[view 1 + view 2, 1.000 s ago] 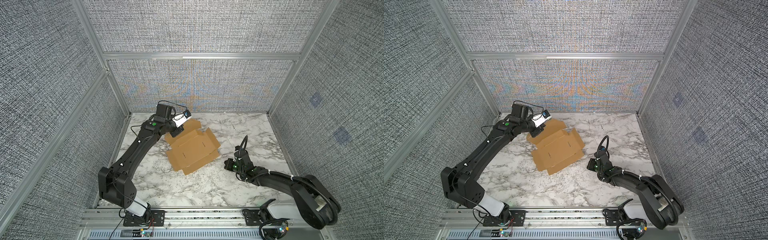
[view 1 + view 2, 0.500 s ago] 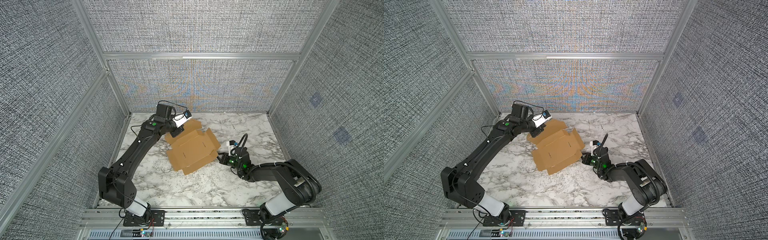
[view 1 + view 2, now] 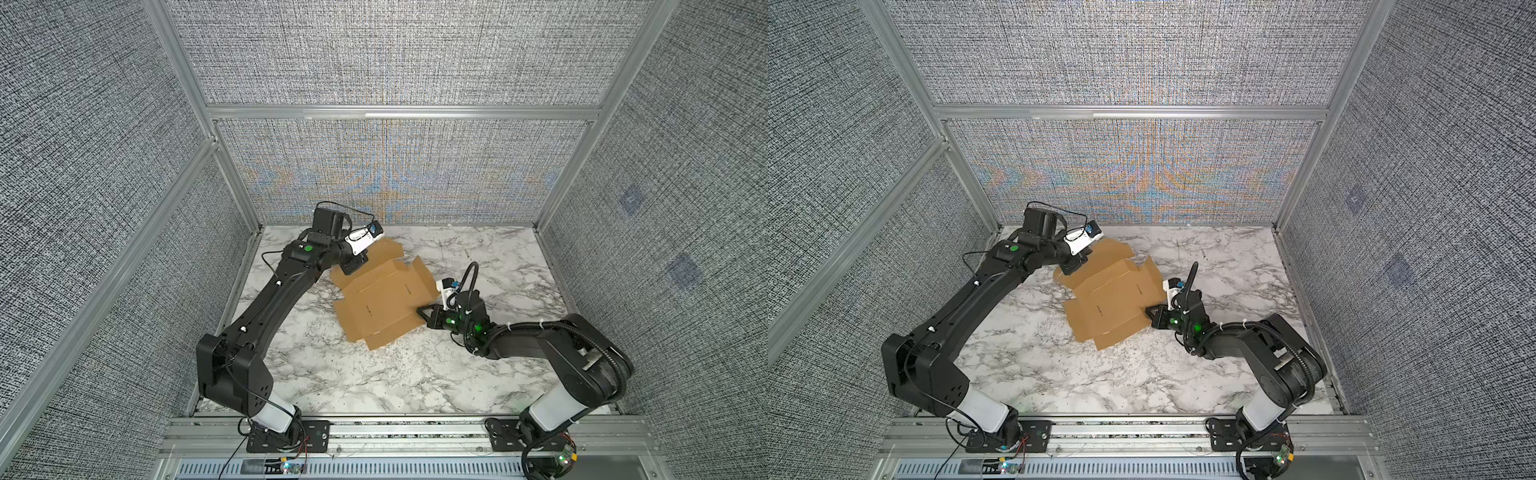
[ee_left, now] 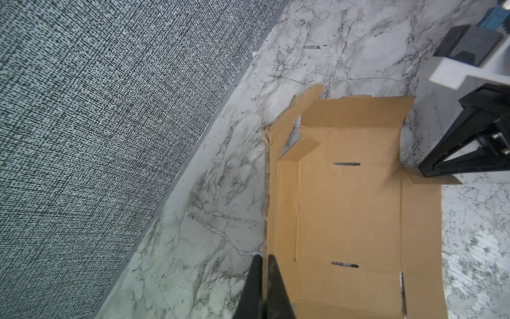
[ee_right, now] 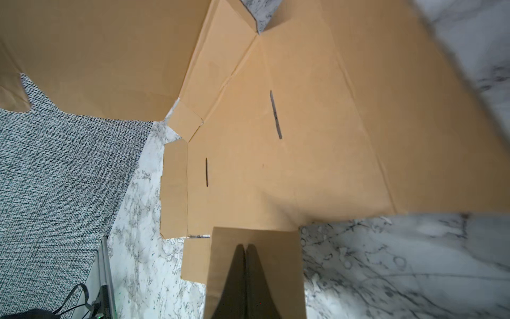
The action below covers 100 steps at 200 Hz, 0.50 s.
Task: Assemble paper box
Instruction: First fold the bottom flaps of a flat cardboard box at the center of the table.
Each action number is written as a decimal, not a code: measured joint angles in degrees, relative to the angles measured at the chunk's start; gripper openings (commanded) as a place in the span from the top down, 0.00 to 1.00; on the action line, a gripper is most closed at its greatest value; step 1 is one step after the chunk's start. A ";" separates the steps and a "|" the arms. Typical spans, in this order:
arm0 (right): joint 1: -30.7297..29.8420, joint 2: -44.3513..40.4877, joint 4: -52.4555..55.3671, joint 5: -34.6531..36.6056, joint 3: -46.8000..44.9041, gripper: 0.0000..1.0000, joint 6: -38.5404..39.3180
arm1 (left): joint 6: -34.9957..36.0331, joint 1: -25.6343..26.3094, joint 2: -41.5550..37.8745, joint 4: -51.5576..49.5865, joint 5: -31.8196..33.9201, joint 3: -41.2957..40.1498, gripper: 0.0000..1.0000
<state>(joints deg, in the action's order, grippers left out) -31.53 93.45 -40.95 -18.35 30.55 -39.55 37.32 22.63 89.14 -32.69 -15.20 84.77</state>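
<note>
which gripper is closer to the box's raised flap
Left. The left gripper is shut on the raised flap; the right gripper is shut at the paper box's opposite side, over a low tab.

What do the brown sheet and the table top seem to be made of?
Paper box: matte tan cardboard, probably corrugated; creases, cut slots, fibrous raw edge. Table top: smooth white surface with grey veins, marble or perhaps a printed laminate.
</note>
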 measured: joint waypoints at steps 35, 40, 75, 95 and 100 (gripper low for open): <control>-0.61 0.96 1.53 0.57 -0.17 1.00 1.07 | -0.02 0.00 0.00 0.00 0.00 -0.17 1.00; -0.70 1.16 1.55 0.90 -0.17 1.00 1.11 | -0.02 0.00 0.00 0.00 0.00 -0.17 1.00; -1.44 1.90 2.36 1.64 0.26 1.00 1.70 | -0.02 0.00 0.00 0.00 -0.02 -0.31 1.00; -1.49 1.70 3.43 2.19 0.46 1.00 1.99 | -0.02 0.00 0.00 0.00 -0.02 -0.37 1.00; -1.49 1.42 3.82 2.47 0.46 1.00 2.05 | -0.02 0.00 0.00 0.00 -0.02 -0.42 1.00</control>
<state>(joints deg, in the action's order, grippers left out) -33.01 94.87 -37.12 -15.88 31.00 -37.50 37.30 22.63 89.14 -32.69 -15.22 84.36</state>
